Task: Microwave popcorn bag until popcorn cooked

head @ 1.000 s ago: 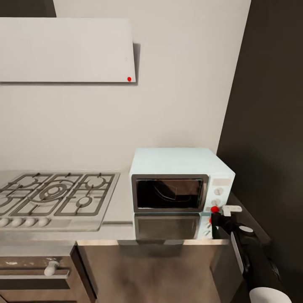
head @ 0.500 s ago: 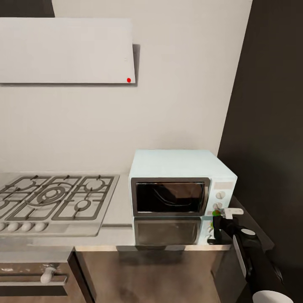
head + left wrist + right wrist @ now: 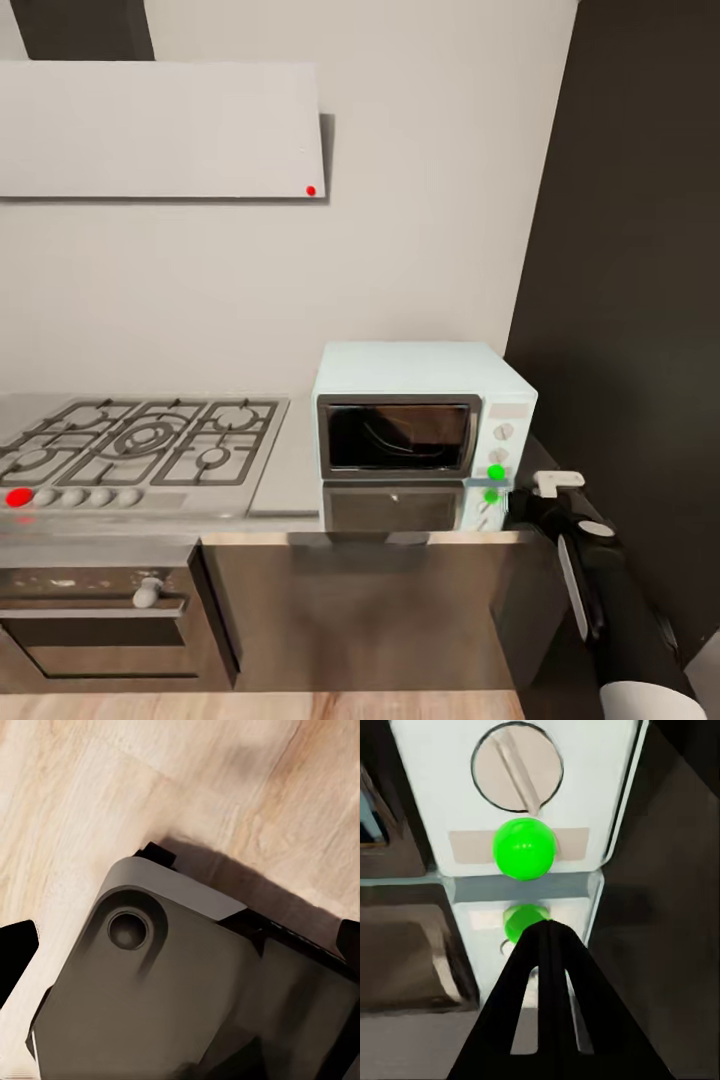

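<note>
Microwave (image 3: 420, 425) is sitting on the steel counter (image 3: 290, 470) beside the hob (image 3: 140, 450), door shut — the right gripper (image 3: 547, 934), fingers pressed together, is pointing at its green button (image 3: 525, 847).

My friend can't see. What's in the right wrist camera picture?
A bright green ball glows on the pale microwave panel, under a round knob. The right gripper, its dark fingers pressed together, points up at it, above a shiny countertop mirroring the ball.
</note>
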